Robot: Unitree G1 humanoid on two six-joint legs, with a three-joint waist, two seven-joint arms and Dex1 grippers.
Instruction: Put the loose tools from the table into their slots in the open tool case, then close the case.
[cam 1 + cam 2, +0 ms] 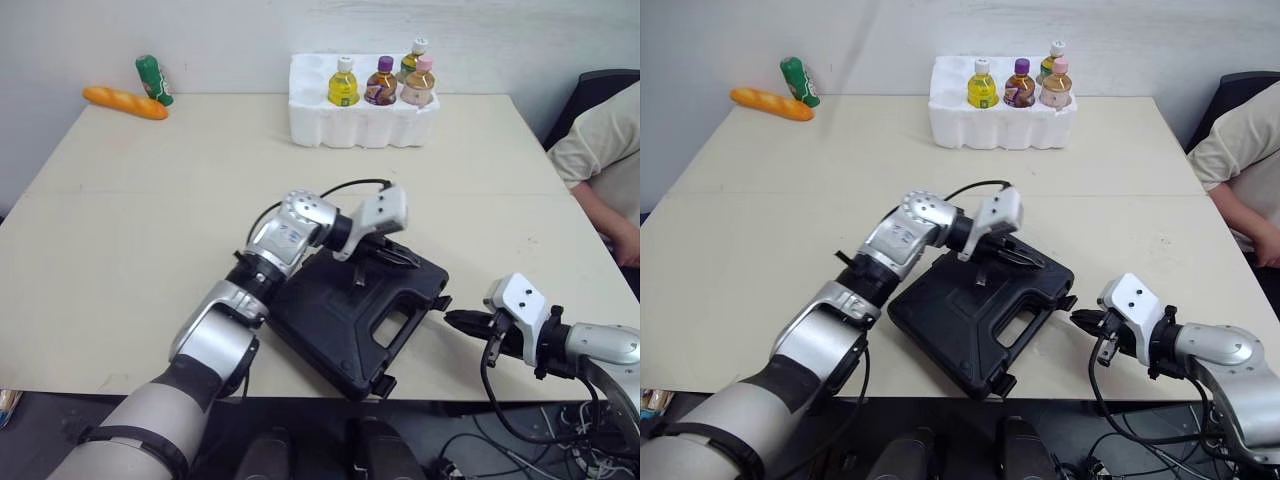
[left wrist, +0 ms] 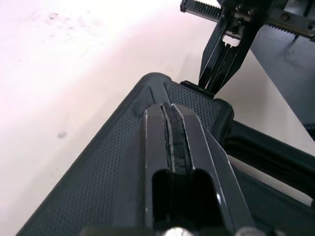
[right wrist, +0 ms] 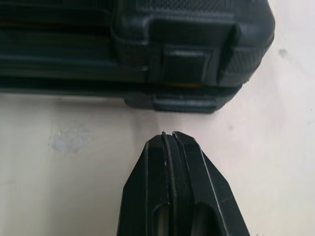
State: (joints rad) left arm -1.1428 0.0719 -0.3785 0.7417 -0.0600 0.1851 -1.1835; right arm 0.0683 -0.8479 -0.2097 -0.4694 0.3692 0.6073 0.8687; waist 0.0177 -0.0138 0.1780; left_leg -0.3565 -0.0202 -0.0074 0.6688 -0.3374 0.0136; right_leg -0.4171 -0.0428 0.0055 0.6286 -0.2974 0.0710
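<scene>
Tool case [image 1: 340, 320] found shut, lid down, lying flat and skewed on the table [image 1: 150, 220] with its near corner reaching the front edge. Moulded handle [image 1: 400, 330] facing the right arm's side, with a latch [image 3: 184, 64] sticking out from the case wall at either end of that side. Left gripper [image 1: 360, 276] angled down onto the textured lid near its far corner, both black fingers pressed together with no gap, holding nothing; tips appear to touch the lid. Right gripper [image 1: 450, 319] low over the bare table just beside the handle side of the case, pointed at the latch nearest the far corner, tips a little short of it and not touching. Its fingers likewise pressed tight together, with nothing between them. At the far edge of the table, a white foam tray [image 1: 330, 125] carrying four small bottles [image 1: 343, 82], well apart from the case. At the far left corner, a bread loaf [image 1: 125, 102] with a green bottle [image 1: 154, 80] just beside it. At the right edge of the table, a person's sleeve [image 1: 600, 140] and forearm.
</scene>
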